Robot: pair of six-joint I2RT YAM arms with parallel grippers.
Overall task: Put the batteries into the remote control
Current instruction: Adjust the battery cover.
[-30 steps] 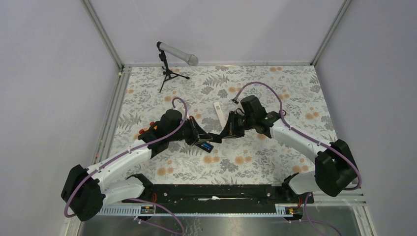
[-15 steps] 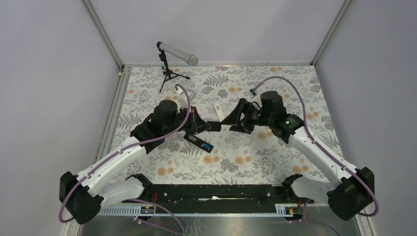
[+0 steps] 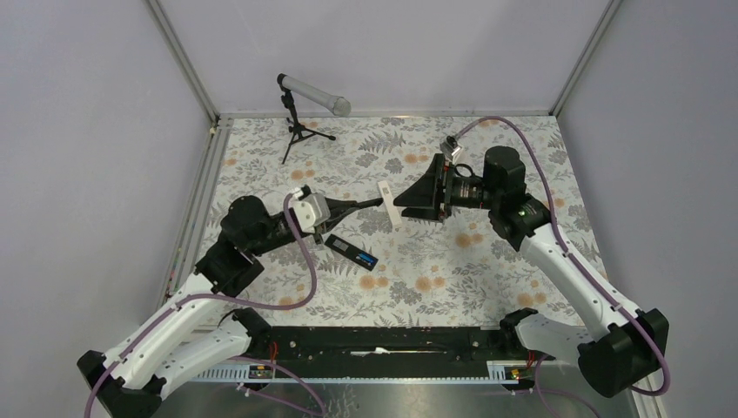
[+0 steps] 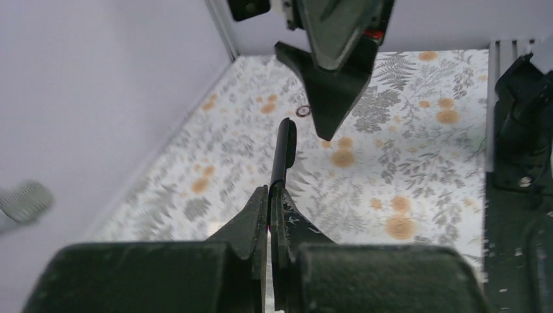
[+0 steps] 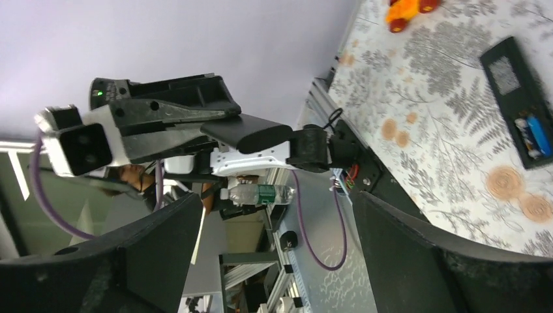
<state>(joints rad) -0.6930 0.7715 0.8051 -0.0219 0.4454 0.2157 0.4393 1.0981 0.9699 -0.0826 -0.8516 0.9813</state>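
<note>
Two arms lean in over the floral table (image 3: 487, 270) from 7 and 5 o'clock. The left arm is folded at the elbow with its forearm low. We see the left gripper (image 3: 352, 205) pointing toward 3 o'clock, its fingers (image 4: 257, 208) clenched on one end of a thin black cover (image 3: 369, 203) held off the table. The right arm arches high. The right gripper (image 3: 407, 200) points toward 9 o'clock, jaws spread wide with nothing between them, just beside a white bar (image 3: 389, 205).

The black remote (image 3: 351, 252) lies on the table at 6 o'clock from the held cover. Its compartment is open, with the batteries (image 3: 367, 259) showing blue at the end toward 4 o'clock. In the right wrist view we also catch an orange toy car (image 5: 407, 10) beyond the remote. A microphone stand (image 3: 298, 122) sits at 11 o'clock.

A second ago both grippers met low over the remote, and half a second ago only the left still pinched the cover, the right having let go. Since then the right gripper has drawn back toward 2 o'clock. The left has pulled back toward 9 o'clock, keeping the cover. The remote has stayed put.
</note>
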